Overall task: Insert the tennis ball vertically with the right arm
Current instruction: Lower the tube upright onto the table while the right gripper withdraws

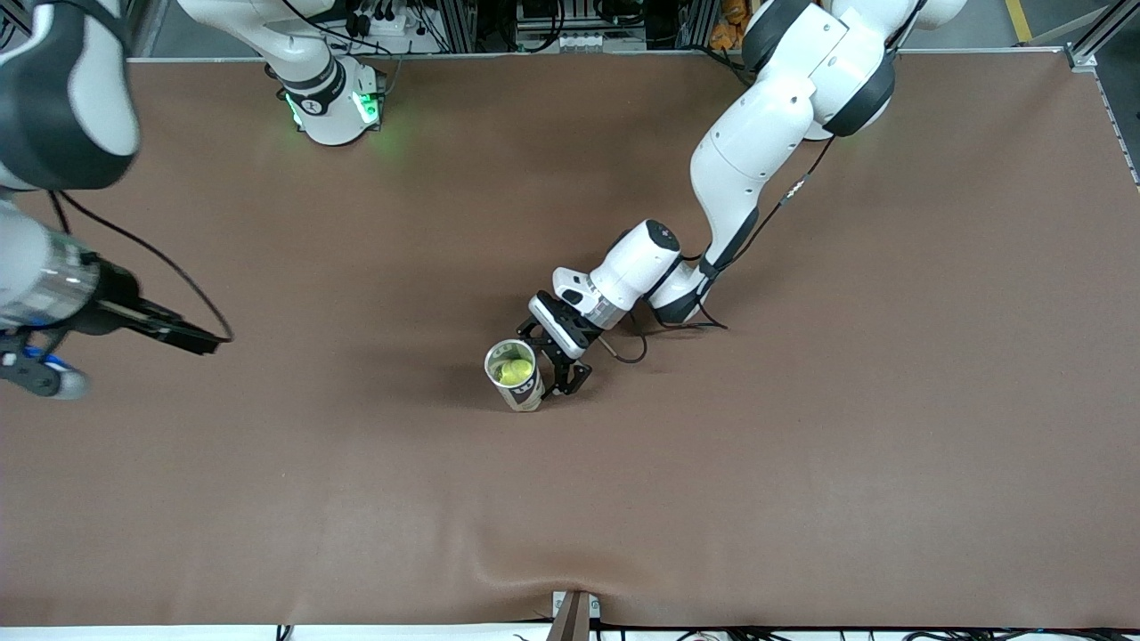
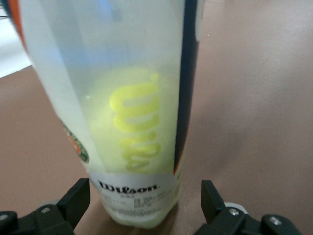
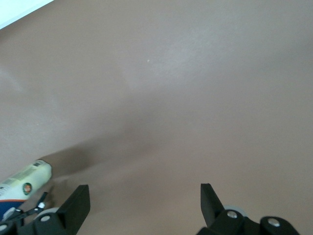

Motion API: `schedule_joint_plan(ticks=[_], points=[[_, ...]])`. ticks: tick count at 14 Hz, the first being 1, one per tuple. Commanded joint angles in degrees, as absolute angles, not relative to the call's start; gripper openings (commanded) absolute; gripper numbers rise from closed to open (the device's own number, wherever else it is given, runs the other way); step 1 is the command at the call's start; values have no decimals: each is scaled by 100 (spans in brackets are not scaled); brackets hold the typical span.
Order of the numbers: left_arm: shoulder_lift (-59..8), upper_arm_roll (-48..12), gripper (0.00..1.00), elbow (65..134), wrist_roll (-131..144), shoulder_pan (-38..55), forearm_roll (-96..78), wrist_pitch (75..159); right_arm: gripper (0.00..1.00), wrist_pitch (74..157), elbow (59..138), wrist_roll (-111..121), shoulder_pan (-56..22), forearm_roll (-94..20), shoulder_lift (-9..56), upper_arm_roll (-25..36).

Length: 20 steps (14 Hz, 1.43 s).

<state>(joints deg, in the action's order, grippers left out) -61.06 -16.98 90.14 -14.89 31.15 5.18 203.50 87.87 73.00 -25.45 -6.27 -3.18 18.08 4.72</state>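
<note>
can [image 1: 515, 376] upright, mouth up, ball [image 1: 513, 370] inside; left claw [image 1: 554, 361] released beside; right claw [image 1: 191, 336] released.

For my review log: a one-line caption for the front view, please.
Left gripper open around the upright tube holding the tennis ball; right gripper open above the table's right-arm end.

We see the counter [image 1: 802, 499] covered in a matt brown sheet, smooth, with a slight ripple at its near edge. The tennis ball can [image 1: 516, 377] looks like clear, glossy plastic with a printed paper-like label; through its wall the tennis ball [image 2: 132, 122] shows fuzzy yellow felt. The arms wear glossy white plastic shells with black joints, and the fingers [image 2: 73, 200] look matt black plastic.
</note>
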Motion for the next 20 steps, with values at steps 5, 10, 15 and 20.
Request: schedule_joint_plan(ticks=[5, 10, 15, 20], points=[[-4993, -2180, 100, 10712, -1503, 2426, 518, 20364, 100, 8429, 7453, -905, 246, -264, 1143, 369], [-4685, -2363, 100, 10995, -1512, 2093, 510, 20356, 100, 8131, 7462, -958, 211, -264, 853, 352], [-4614, -2637, 100, 10943, -1503, 1819, 501, 20303, 100, 8174, 7628, -984, 176, -264, 739, 360], [-4579, -2646, 100, 10618, -1494, 1679, 457, 19961, 100, 8805, 8664, -993, -272, -264, 222, 545]])
